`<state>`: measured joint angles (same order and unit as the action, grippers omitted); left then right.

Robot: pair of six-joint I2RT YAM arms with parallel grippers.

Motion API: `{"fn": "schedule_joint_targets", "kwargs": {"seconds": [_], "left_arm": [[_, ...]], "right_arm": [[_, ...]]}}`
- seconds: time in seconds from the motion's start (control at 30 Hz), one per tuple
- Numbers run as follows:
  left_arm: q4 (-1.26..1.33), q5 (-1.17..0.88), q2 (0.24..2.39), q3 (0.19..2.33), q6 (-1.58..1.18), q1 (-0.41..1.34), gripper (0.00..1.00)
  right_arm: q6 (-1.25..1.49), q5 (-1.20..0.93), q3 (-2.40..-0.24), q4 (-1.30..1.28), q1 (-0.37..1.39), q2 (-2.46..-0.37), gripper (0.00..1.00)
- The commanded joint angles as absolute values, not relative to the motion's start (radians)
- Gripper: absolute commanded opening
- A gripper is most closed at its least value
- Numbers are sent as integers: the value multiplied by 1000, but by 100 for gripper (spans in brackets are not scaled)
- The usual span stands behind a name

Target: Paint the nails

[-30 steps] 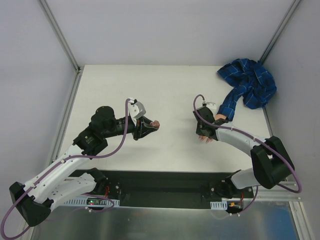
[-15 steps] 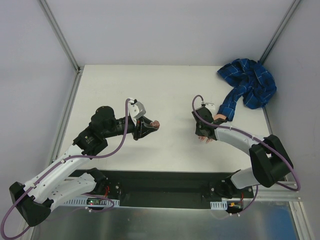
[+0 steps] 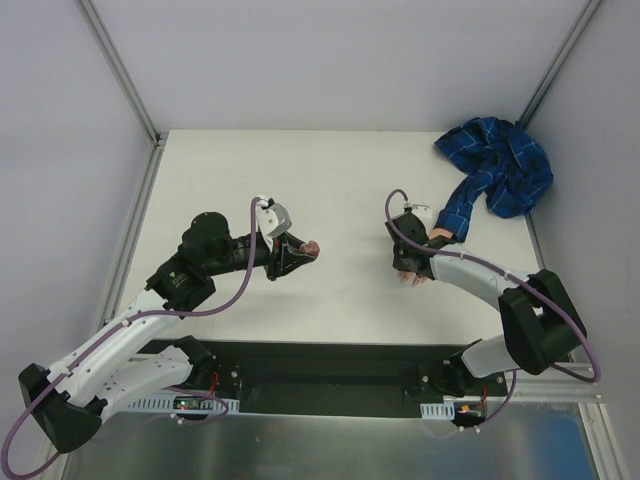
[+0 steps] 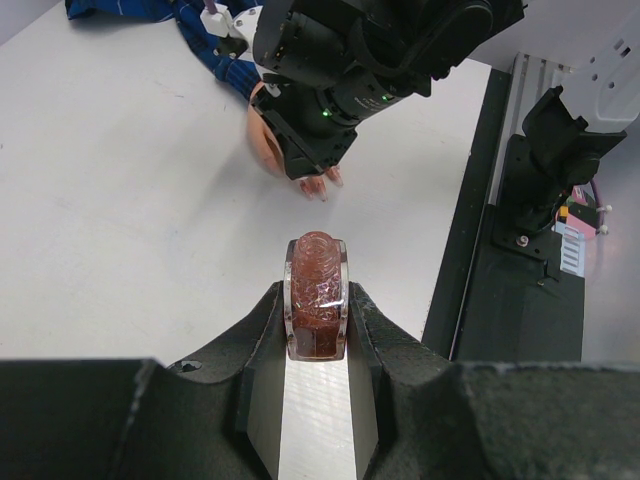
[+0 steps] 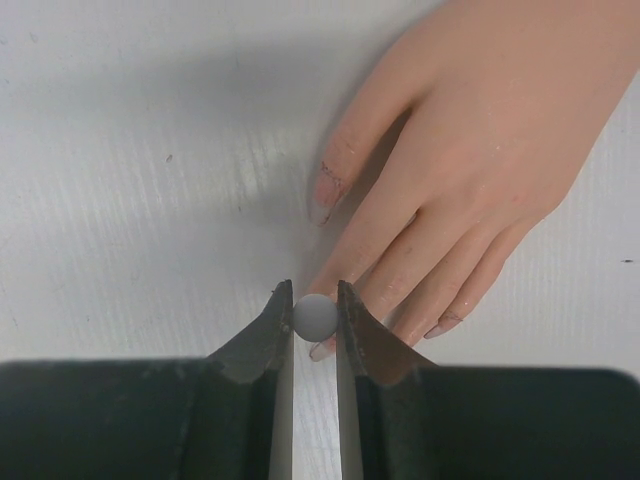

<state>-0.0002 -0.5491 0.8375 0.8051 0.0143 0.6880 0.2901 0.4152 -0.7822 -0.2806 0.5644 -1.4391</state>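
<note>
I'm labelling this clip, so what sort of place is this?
Probably a robotics lab test cell: a white table walled by grey panels, two robot arms bolted at its edge, and a fake hand as a prop.

On the right half of the flat white table (image 3: pixel 330 170) lies the flesh-coloured fake hand (image 5: pixel 480 140), palm down, with its small fingertip nails (image 5: pixel 447 324) toward the near edge and its blue plaid cloth sleeve (image 3: pixel 495 175) running back into the far right corner. The right gripper (image 5: pixel 315 300) hangs directly over the fingers, a small grey round knob (image 5: pixel 315 316) pinched between its jaws just above a fingertip. Well apart to the left, near mid-table, the left gripper (image 4: pixel 317 290) clamps a tiny reddish translucent bottle (image 4: pixel 317 300), pointing toward the hand
</note>
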Motion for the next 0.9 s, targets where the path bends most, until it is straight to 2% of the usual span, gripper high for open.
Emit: {"fn": "schedule_joint_targets", "kwargs": {"seconds": [0.0,0.27,0.53,0.73,0.87], "left_arm": [[20,-577,830,833,3,696,0],[20,-577,830,834,2,696,0],[20,-581,842,831,3,696,0],[26,-705,896,841,12,698,0],[92,-804,902,815,29,706,0]], "right_arm": [[253,431,-833,-261,546,-1437,1],[238,341,-844,-247,564,-1338,1],[248,353,-844,-376,630,-1211,1],[233,353,-877,-489,704,-1085,1],[192,177,-926,-502,759,-976,1]]}}
